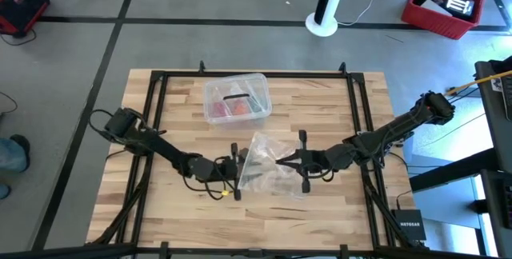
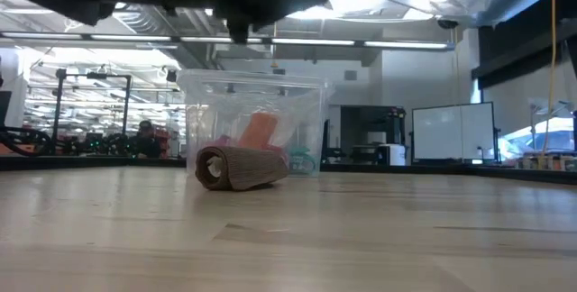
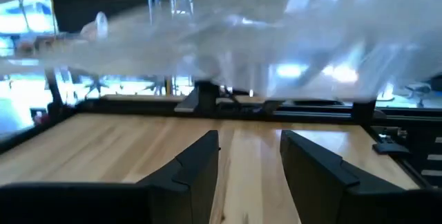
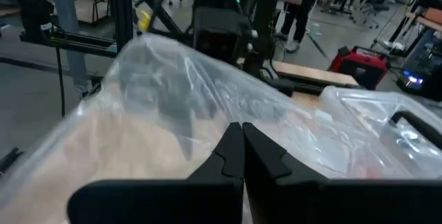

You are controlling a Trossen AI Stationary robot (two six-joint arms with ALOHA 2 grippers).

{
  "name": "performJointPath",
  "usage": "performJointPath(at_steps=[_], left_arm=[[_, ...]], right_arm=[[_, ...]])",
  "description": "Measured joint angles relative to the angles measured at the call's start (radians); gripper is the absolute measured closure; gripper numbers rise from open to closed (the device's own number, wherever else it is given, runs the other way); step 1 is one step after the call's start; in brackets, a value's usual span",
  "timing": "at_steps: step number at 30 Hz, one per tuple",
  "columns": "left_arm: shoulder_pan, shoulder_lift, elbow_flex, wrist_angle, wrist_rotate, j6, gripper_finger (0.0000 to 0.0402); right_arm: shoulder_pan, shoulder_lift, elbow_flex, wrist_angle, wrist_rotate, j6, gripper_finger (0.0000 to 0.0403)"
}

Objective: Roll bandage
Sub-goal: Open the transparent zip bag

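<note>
bandage (image 2: 242, 168) | brown-tan, rolled up | lying on table (image 2: 379, 238)

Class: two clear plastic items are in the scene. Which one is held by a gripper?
The crinkled plastic bag, pinched by the shut right gripper; the plastic box sits untouched.

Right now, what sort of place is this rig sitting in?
Most likely a robotics lab or workshop, not a home. The wooden table stands on a bare grey concrete floor, with a red bin of gear beside it, and the low view shows whiteboards and open industrial ceiling lighting behind.
</note>
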Motion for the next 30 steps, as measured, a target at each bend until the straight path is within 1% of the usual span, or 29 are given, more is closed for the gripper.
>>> performJointPath(at_steps=[5,9,11,15,17,21,23,26,28,30], left_arm=[[-0.005,-0.032,0.019,0.001,-0.004,0.034,0.0250],[0.003,-0.070,0.019,-0.003,-0.023,0.030,0.0249],[0.004,-0.090,0.025,-0.002,-0.025,0.030,0.0249],[0.000,-0.106,0.047,-0.013,-0.014,0.043,0.0249],[-0.001,-0.106,0.053,-0.048,-0.012,0.037,0.0249],[0.002,-0.106,0.053,-0.095,-0.012,-0.021,0.0249],[0.003,-0.106,0.053,-0.100,-0.013,-0.041,0.0249],[0.003,-0.106,0.053,-0.098,-0.012,-0.029,0.0249],[0.003,-0.106,0.053,-0.097,-0.001,-0.012,0.0255],[0.003,-0.106,0.053,-0.098,0.020,-0.007,0.0272]], right_arm=[[0.000,0.000,0.000,0.003,-0.003,0.018,0.0403],[0.000,0.001,0.000,0.039,-0.055,0.018,0.0403],[0.000,0.013,0.000,0.058,-0.061,0.017,0.0403],[0.000,0.063,-0.001,0.054,-0.061,0.021,0.0403],[0.000,0.089,-0.001,0.074,-0.061,0.021,0.0403],[-0.009,0.132,-0.001,0.116,-0.062,0.015,0.0403],[-0.022,0.148,-0.001,0.120,-0.070,0.015,0.0403],[-0.049,0.173,-0.001,0.140,-0.108,0.022,0.0403],[-0.059,0.185,-0.001,0.161,-0.131,0.025,0.0403],[-0.062,0.190,-0.001,0.187,-0.139,0.023,0.0403]])
